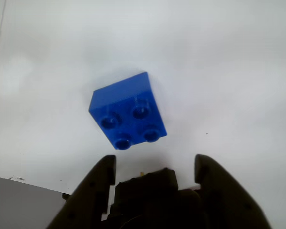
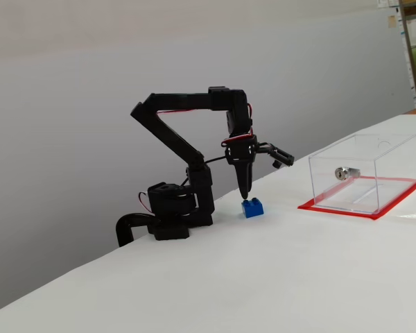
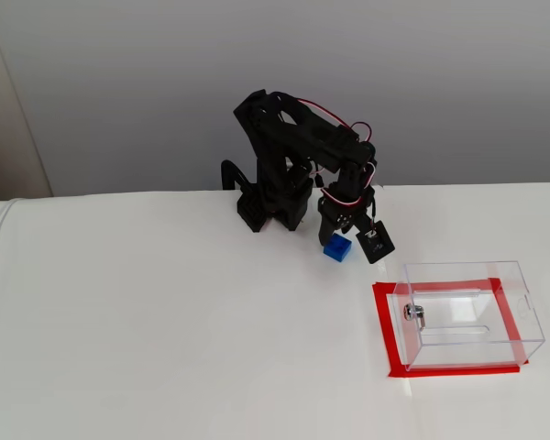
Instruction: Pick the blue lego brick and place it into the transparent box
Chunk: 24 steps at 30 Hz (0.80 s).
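- White desk (image 2: 277, 277) carries everything; plain grey wall behind it in both fixed views.
- Blue lego brick (image 1: 127, 111) sits flat on the desk, studs up, four studs visible in the wrist view. Nothing touching it there.
- In a fixed view the brick (image 2: 252, 207) is just right of the arm base (image 2: 172, 218), well left of the transparent box (image 2: 364, 173).
- In a fixed view from the front the brick (image 3: 337, 247) is near the arm, left and far of the box (image 3: 467, 316).
- Box stands on a red rim taped to the desk; small silver lock part (image 2: 345, 173) on its left wall, also seen at (image 3: 412, 313). Box looks empty inside.
- Desk between brick and box is bare; no obstacle in that stretch.
- Shelving (image 2: 414, 48) at the far right edge of a fixed view, well clear of the work area.
- End effector (image 1: 155, 167) is spread: two dark fingers enter from the bottom of the wrist view with a clear gap between them, brick just beyond the tips, no contact.
- In a fixed view the end effector (image 2: 253, 177) points down, one finger tip directly above the brick, the wrist camera sticking out to the right.
- It holds nothing.
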### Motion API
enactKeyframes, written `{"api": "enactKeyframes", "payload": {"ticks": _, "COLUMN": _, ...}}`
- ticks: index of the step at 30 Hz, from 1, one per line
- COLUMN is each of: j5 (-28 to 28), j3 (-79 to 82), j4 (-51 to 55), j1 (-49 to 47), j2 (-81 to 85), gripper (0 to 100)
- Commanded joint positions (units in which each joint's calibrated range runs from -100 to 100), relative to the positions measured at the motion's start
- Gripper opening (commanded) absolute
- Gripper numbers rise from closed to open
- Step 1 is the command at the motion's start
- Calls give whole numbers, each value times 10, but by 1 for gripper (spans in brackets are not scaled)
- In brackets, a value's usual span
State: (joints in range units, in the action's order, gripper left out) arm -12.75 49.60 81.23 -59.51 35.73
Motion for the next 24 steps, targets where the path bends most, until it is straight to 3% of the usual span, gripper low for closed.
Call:
{"api": "enactKeyframes", "payload": {"ticks": 1, "j5": -3, "j3": -29, "j4": 0, "j1": -3, "j2": -6, "gripper": 19}}
{"api": "enactKeyframes", "payload": {"ticks": 8, "j5": 2, "j3": -68, "j4": 3, "j1": -4, "j2": -34, "gripper": 33}}
{"api": "enactKeyframes", "payload": {"ticks": 24, "j5": -3, "j3": -95, "j4": -6, "j1": -54, "j2": -126, "gripper": 33}}
